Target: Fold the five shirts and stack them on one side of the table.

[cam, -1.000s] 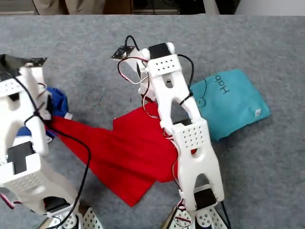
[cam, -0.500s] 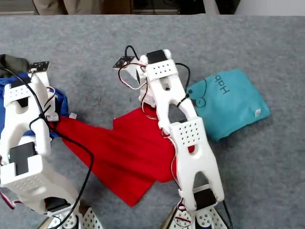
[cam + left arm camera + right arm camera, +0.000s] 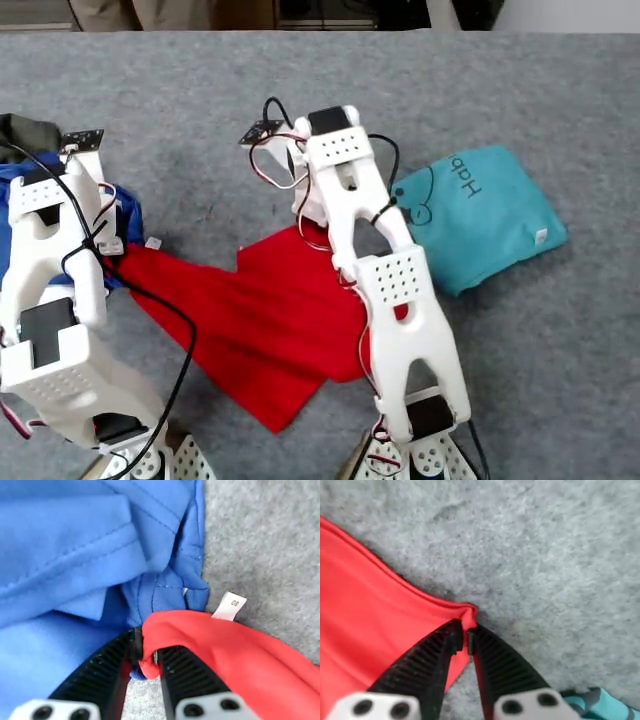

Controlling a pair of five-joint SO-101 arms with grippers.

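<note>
L gripper [image 3: 145, 647]: jaws nearly closed, pinching a bunched fold of the red shirt [image 3: 240, 655] btw the ribbed pads. R gripper [image 3: 465, 632]: jaws also pressed close, nipping a hemmed corner of the red shirt, w/ the fabric puckered right at the tips.

Red shirt lies spread and creased on the grey table [image 3: 200, 90], held at two pts: L grip at its left end, R grip at its far corner. Its near edge runs to a point toward the arm bases.

White tag [image 3: 229, 606] sticks out just beside the red shirt's gripped left end, lying on the table. Blue shirt [image 3: 65, 555] is crumpled and touches that same end; the red fold meets its edge right at the L jaws. Dark cloth [image 3: 18, 130] sits beyond the blue shirt, farther from the red shirt; can't tell what it is. Teal shirt [image 3: 480, 215] is folded into a neat block off the red shirt's right side, near it, w/ bare table showing btw them in the R wrist view.
</note>
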